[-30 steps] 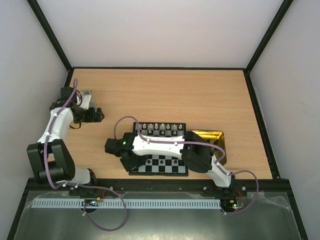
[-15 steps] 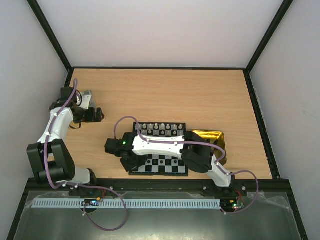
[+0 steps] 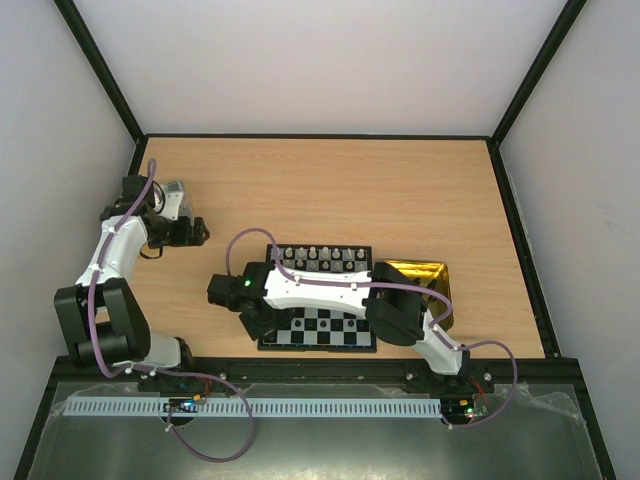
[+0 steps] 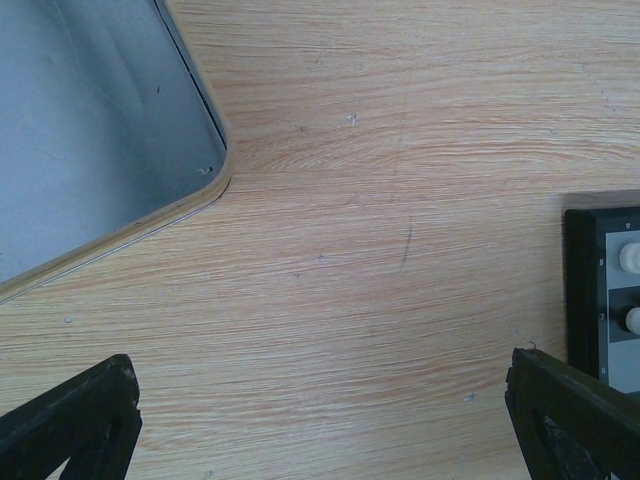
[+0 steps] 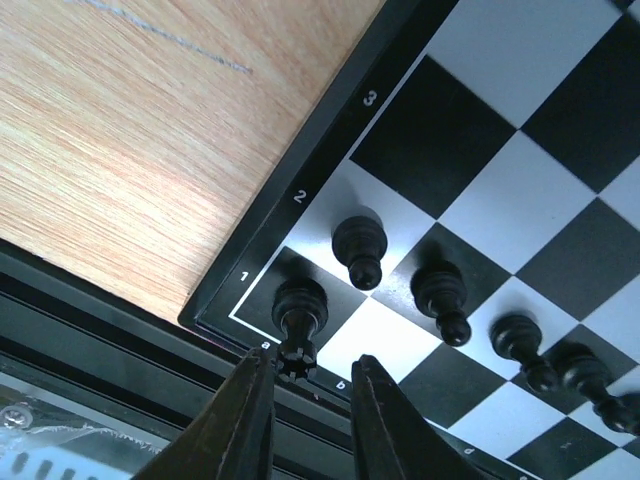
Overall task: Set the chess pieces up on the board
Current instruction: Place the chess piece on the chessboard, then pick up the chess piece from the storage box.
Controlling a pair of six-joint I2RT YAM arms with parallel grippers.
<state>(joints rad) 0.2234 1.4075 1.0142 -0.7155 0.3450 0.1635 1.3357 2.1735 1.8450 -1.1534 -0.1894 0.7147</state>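
The board (image 3: pixel 330 326) lies at the near middle of the table. White chess pieces (image 3: pixel 320 258) stand in its far rows. My right gripper (image 3: pixel 250 322) reaches over the board's near-left corner. In the right wrist view the right gripper (image 5: pixel 312 362) is open, its fingers on either side of the top of a black rook (image 5: pixel 300 310) standing upright on the corner square. Its left finger is right against the rook's top. Black pawns (image 5: pixel 360 245) stand on the row beyond. My left gripper (image 3: pixel 195 230) is open wide and empty over bare table at the far left.
A silver tin lid (image 4: pixel 80 130) lies under the left arm by the left wall, also in the top view (image 3: pixel 172 195). A gold tin (image 3: pixel 425 275) sits against the board's right side. The board's left edge (image 4: pixel 585 290) with two white pieces (image 4: pixel 630 257) shows in the left wrist view.
My right wrist has shifted very slightly left over the board's near-left corner. The left arm has barely moved.
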